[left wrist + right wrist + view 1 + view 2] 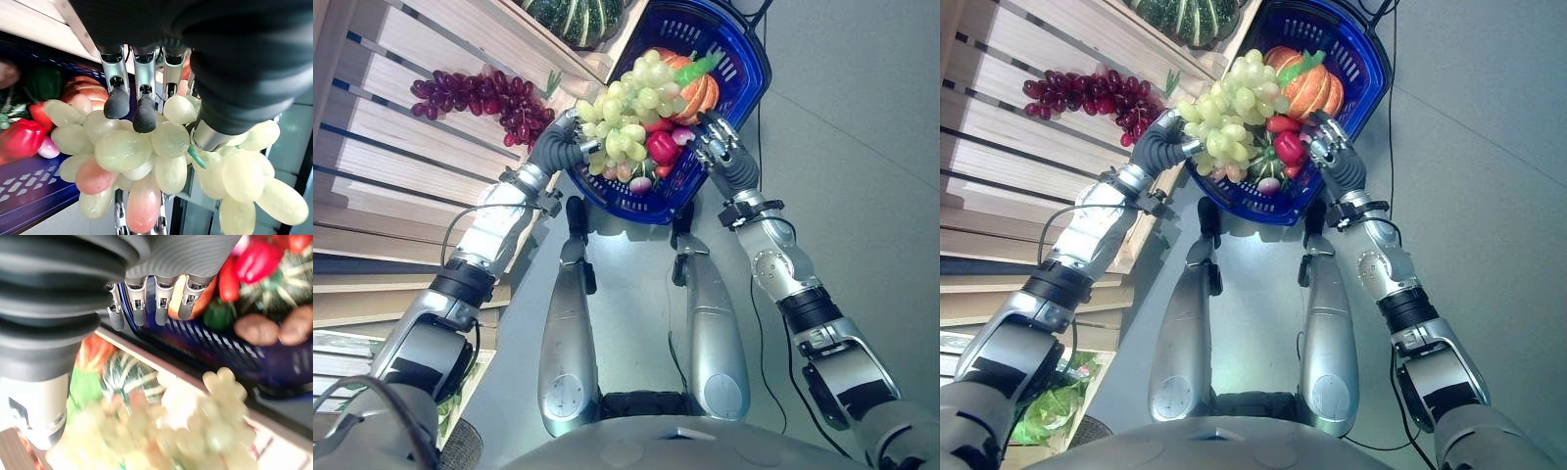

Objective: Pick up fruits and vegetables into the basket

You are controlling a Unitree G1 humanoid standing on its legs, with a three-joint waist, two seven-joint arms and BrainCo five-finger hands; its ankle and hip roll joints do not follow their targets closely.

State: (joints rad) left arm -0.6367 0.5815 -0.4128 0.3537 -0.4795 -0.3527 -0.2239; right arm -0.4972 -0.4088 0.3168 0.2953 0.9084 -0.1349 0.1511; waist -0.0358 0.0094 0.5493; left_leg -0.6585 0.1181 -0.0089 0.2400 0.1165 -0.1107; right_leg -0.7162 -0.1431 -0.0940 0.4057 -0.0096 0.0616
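Green grapes [626,122] hang in the left hand [570,142], directly over the blue basket [744,73], its near rim side. In the left eye view the bunch's long axis runs from the hand up across the basket toward the orange pumpkin [695,88]. The right hand [720,147] is moving at the basket's opposite rim, fingers nearly straight, holding nothing. Purple grapes [480,98] lie on the wooden shelf [391,137], beside the basket.

The right eye view confirms this, with a red pepper [1288,147] in the basket under the bunch.

Left wrist view: fingers [117,100] and thumb are curled about the bunch at its stem, grapes hanging below them.

Right wrist view: fingers [161,308] extended, against the basket's wall.

Judgement: release needs only a short drop.
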